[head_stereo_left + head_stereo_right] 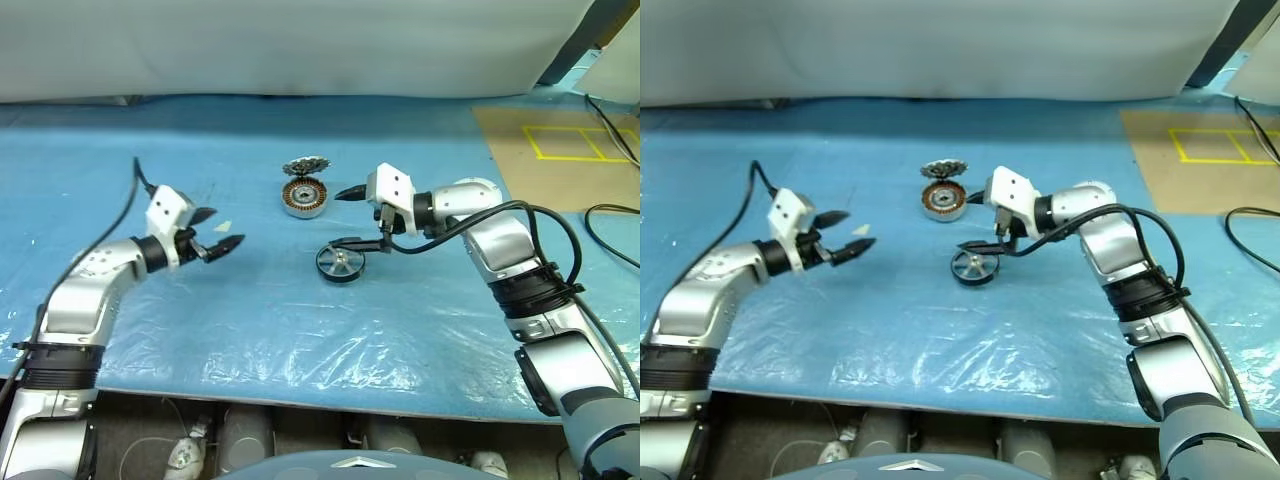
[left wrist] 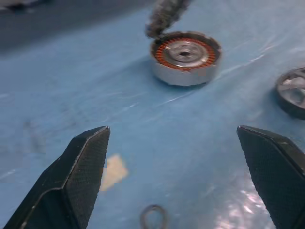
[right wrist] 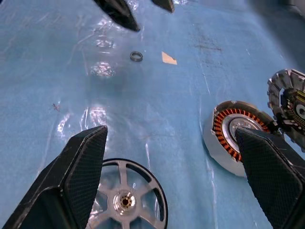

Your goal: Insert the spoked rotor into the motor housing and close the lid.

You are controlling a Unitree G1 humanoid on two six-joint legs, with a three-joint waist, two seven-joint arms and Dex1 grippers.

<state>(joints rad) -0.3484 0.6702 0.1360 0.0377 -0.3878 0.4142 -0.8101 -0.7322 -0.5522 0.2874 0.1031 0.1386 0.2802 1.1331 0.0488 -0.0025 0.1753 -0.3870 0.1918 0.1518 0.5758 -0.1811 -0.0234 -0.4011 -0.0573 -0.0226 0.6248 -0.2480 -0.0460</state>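
Observation:
The spoked rotor lies flat on the blue sheet, a dark ring with silver spokes and a shiny hub. Just behind it sits the motor housing, its copper windings showing around a silver centre. The ribbed lid stands tilted up from the housing's far rim. My right gripper hangs open between rotor and housing, one finger over the rotor and the other beside the housing, holding nothing. My left gripper is open and empty to the left, pointing toward the housing.
A small dark ring and a tan paper scrap lie on the sheet by the left gripper. A brown board with yellow tape and black cables are at the back right. The table's front edge runs close below.

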